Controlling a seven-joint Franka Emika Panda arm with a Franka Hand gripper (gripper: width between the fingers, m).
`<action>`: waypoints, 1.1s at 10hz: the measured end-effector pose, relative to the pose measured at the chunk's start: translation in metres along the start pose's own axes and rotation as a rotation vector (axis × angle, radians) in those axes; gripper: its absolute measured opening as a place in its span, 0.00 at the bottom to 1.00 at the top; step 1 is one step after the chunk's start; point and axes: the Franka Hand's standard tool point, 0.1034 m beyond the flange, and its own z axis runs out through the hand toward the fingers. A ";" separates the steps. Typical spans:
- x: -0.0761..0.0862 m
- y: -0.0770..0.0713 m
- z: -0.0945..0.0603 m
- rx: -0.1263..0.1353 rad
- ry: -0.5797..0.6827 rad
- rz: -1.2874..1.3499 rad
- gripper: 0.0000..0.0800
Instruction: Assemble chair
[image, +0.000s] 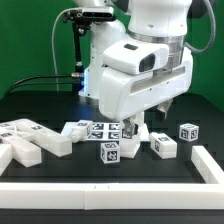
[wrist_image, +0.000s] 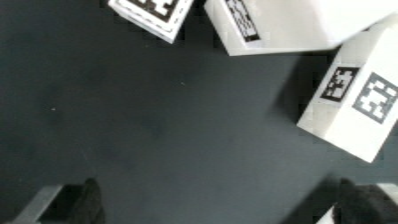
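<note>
The chair is in loose white tagged pieces on the black table. In the exterior view a flat tagged piece (image: 100, 128) lies at the middle, with long slabs (image: 40, 140) to the exterior view's left and small blocks (image: 110, 151) (image: 163, 145) in front. My gripper (image: 134, 131) hangs low among them, just right of the flat piece. In the wrist view the gripper (wrist_image: 217, 205) is open over bare table, one dark finger (wrist_image: 71, 200) at each side and nothing between them. Tagged white pieces (wrist_image: 356, 95) (wrist_image: 267, 25) lie beyond the fingertips.
A small tagged cube (image: 188, 131) stands apart at the exterior view's right. A low white rail (image: 110, 190) runs along the table's front and a second one (image: 207, 165) along its right side. A green curtain hangs behind.
</note>
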 end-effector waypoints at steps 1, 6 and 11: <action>0.000 0.000 0.000 0.000 0.000 0.000 0.81; 0.013 -0.036 -0.008 -0.006 0.005 0.121 0.81; 0.025 -0.070 -0.003 -0.021 0.034 0.185 0.81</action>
